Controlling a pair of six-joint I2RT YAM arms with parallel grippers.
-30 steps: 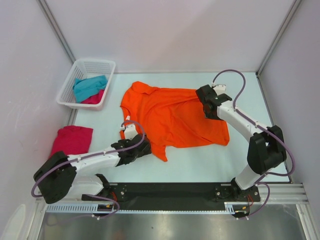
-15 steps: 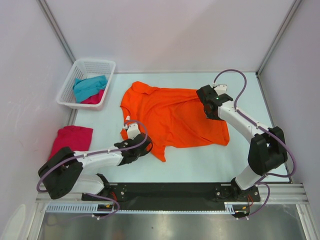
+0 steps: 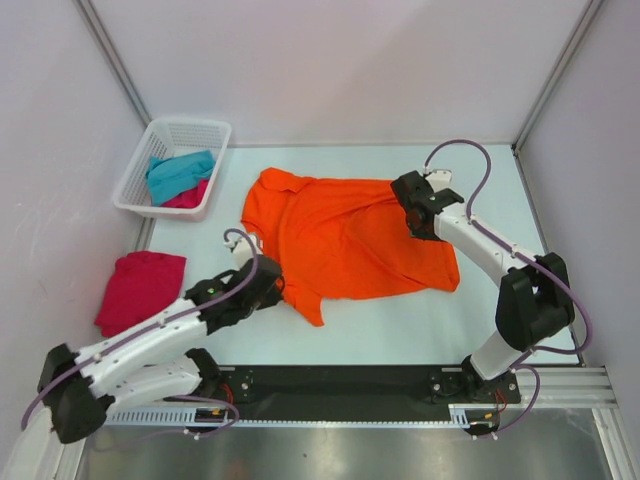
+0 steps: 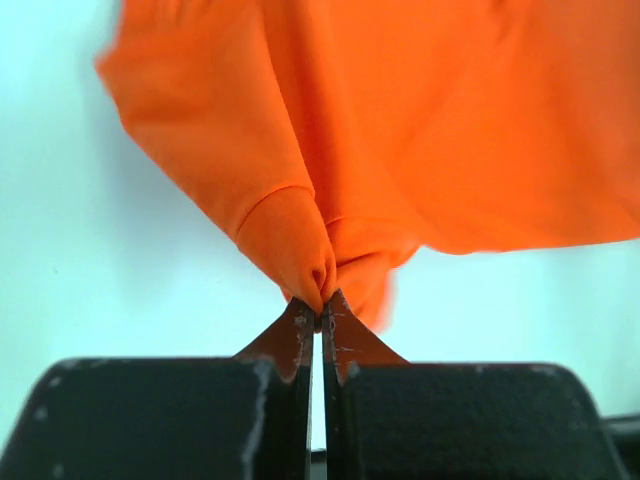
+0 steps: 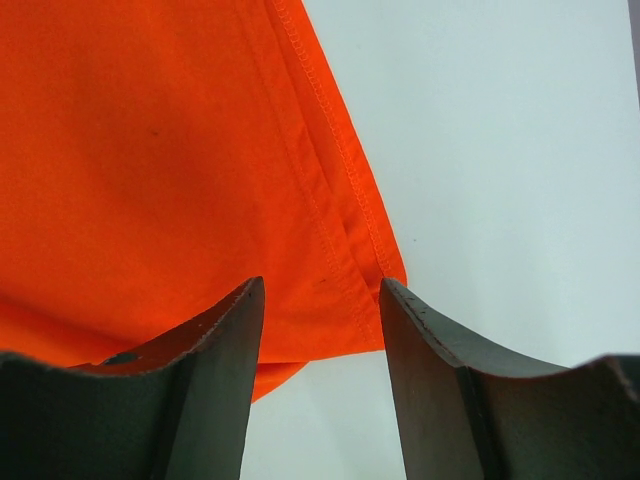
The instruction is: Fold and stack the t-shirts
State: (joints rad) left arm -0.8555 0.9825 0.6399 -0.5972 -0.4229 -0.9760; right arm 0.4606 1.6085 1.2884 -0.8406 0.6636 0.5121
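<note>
The orange t-shirt [image 3: 350, 235] lies spread on the counter [image 3: 420, 325]. The left end effector [image 4: 318, 312] is pressed together on a bunched edge of it (at its left side); the right end effector [image 5: 322, 300] stands spread over its hemmed corner.

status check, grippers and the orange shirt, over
Left gripper shut on orange t-shirt edge. Right gripper open over its hem. Basket and pink t-shirt off to the left, apart.
</note>
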